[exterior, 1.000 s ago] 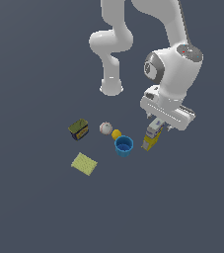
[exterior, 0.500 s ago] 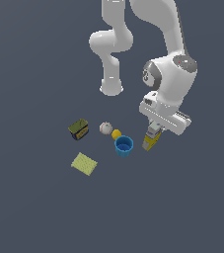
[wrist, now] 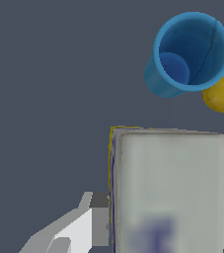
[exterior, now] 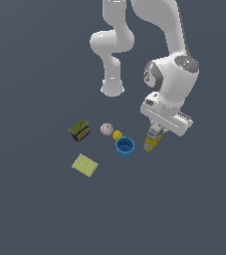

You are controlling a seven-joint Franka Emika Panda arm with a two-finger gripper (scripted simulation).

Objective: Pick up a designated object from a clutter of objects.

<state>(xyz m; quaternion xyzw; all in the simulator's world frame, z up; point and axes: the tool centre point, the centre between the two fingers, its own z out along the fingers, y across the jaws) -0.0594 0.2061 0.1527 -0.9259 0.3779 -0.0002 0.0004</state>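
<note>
Now the hand (exterior: 154, 135) grips the carton (exterior: 151, 143), its fingers (wrist: 79, 225) set against the carton's two sides.

Just beside the carton, toward the exterior view's left, stands the blue cup (exterior: 125, 147), close but apart from it; the small yellow ball (exterior: 117, 135) lies against the cup's far rim, and the white-pink ball (exterior: 106, 129) sits just beyond that. Farther from the carton on that same side are the olive-green box (exterior: 79, 130) and the flat yellow-green pad (exterior: 85, 165), well apart from it. On the carton's other sides the grey bench (exterior: 194, 199) lies open. From the wrist the carton (wrist: 165, 190) shows a pale white top face with a yellow edge and a blurred blue mark, too smeared to read. Whether its base touches the bench cannot be told.
</note>
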